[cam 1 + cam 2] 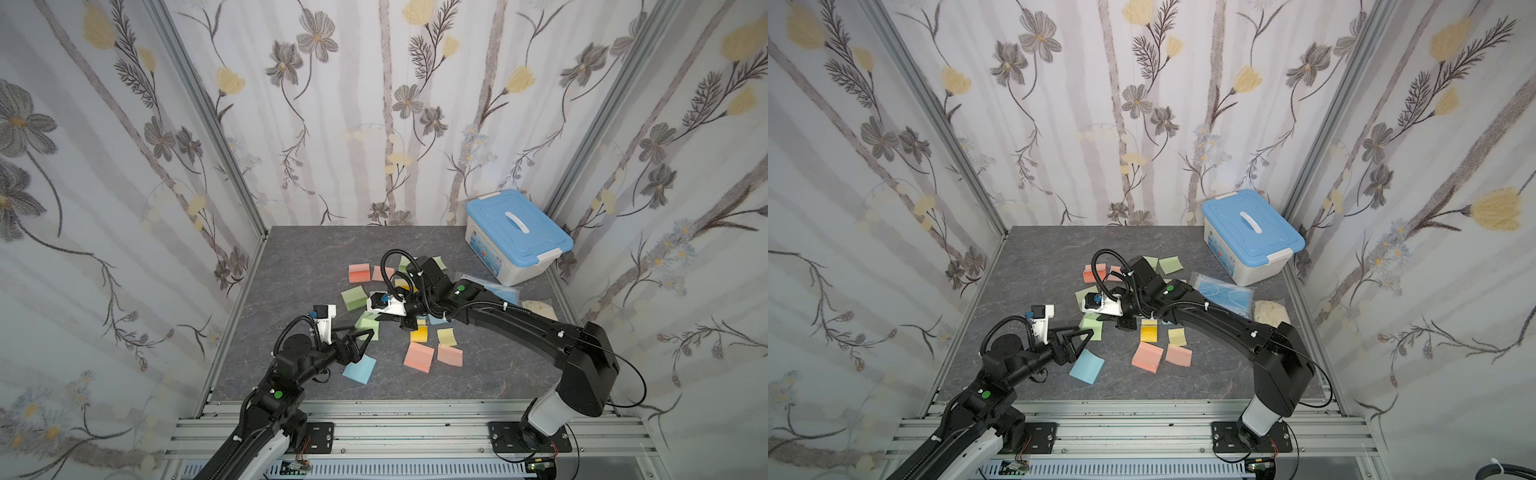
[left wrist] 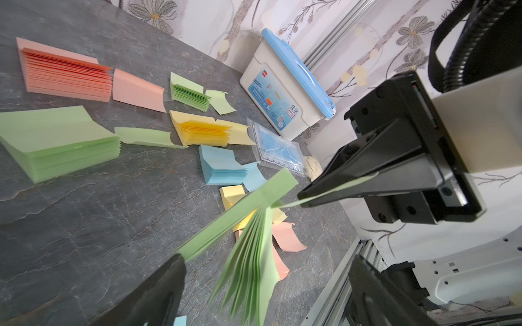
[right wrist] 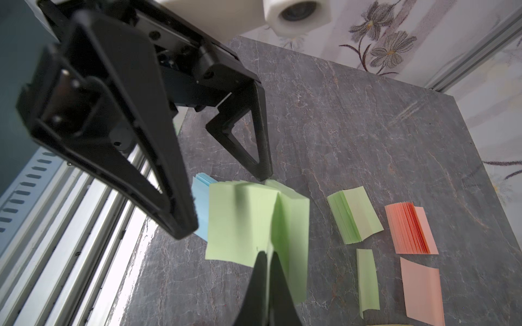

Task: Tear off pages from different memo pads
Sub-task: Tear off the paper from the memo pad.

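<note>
My right gripper [image 3: 267,271] is shut on one thin green page [image 2: 344,185]. A green memo pad [image 2: 254,254] is still joined to that page and hangs from it above the table, its leaves fanned out and blurred. The left gripper [image 2: 265,293] is open, one finger on each side of the pad and well apart. In both top views the two grippers meet over the middle of the table, left [image 1: 368,343] and right [image 1: 380,318]. Other memo pads lie around: salmon [image 1: 359,272], green [image 1: 353,297], blue [image 1: 359,370], yellow [image 1: 419,333]. Loose pages lie beside them, green [image 3: 367,279] and salmon [image 3: 421,290].
A white box with a blue lid [image 1: 517,235] stands at the back right corner. A clear packet of blue masks [image 1: 1225,293] and a cream bundle [image 1: 1271,311] lie near it. Aluminium rails [image 1: 395,432] run along the front edge, and patterned walls close in three sides.
</note>
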Robot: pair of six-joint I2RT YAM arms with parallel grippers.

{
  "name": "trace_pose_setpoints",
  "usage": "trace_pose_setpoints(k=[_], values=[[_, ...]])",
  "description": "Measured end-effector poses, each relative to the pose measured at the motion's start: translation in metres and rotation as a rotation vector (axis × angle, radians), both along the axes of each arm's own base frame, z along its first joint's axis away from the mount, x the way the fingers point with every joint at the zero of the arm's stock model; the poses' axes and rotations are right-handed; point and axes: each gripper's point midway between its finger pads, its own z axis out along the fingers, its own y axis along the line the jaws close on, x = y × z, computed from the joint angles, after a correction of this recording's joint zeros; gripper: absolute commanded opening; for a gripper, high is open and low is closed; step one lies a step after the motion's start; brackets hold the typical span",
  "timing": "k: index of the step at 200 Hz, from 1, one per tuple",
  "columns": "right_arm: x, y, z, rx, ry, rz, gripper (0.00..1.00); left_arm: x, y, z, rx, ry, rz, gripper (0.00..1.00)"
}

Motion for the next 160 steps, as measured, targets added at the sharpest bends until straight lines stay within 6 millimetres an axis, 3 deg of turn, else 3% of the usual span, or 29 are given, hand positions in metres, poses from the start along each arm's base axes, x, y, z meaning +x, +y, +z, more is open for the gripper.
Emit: trace_pose_setpoints(k=[34, 65, 110, 160], values=[[-0.014, -0.005, 0.019, 0.047, 0.036, 0.011, 0.00, -0.009, -0.012, 0.005, -0.010, -0.027, -0.069, 0.86], [-0.025, -0.009, 0.015, 0.049, 0.082, 0.031, 0.00, -0.015, -0.017, 0.008, 0.007, -0.045, -0.101, 0.85], [-0.034, -0.019, 0.021, 0.066, 0.086, 0.042, 0.00, -0.005, -0.004, 0.002, 0.079, -0.049, -0.008, 0.87], [-0.040, -0.023, 0.030, 0.092, 0.076, 0.068, 0.00, -0.021, -0.020, 0.006, 0.050, -0.078, -0.121, 0.85]])
